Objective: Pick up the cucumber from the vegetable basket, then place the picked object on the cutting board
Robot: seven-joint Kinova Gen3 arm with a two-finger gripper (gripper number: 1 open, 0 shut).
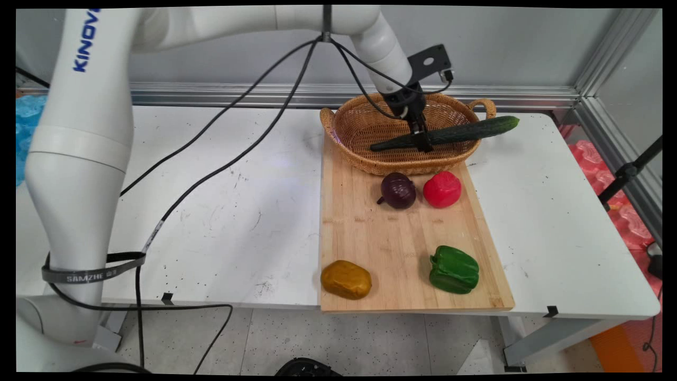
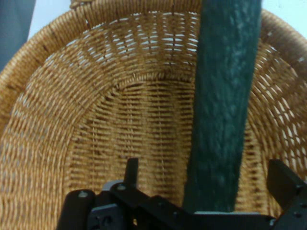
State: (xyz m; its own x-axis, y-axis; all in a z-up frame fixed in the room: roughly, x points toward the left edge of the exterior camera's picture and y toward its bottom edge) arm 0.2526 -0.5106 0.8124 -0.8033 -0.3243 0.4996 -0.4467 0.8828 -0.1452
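Smooth potato (image 1: 346, 279); open hand (image 1: 421, 138) around bumpy cucumber (image 1: 465, 130).

"SAMZHE", with small unreadable characters after it, is printed in white on a black strap (image 1: 92, 274) wrapped round the arm's base, lower left of the main view. "KINOV", cut by the frame top, is lettered in blue on the white arm link, upper left.

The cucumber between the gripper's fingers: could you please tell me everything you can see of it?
The cucumber is long, dark green and bumpy-skinned, whole as far as shown. It lies nearly level, its right end slightly higher, in the wicker basket; that end juts past the basket's right rim. The gripper is open around it left of its middle. It touches the basket.
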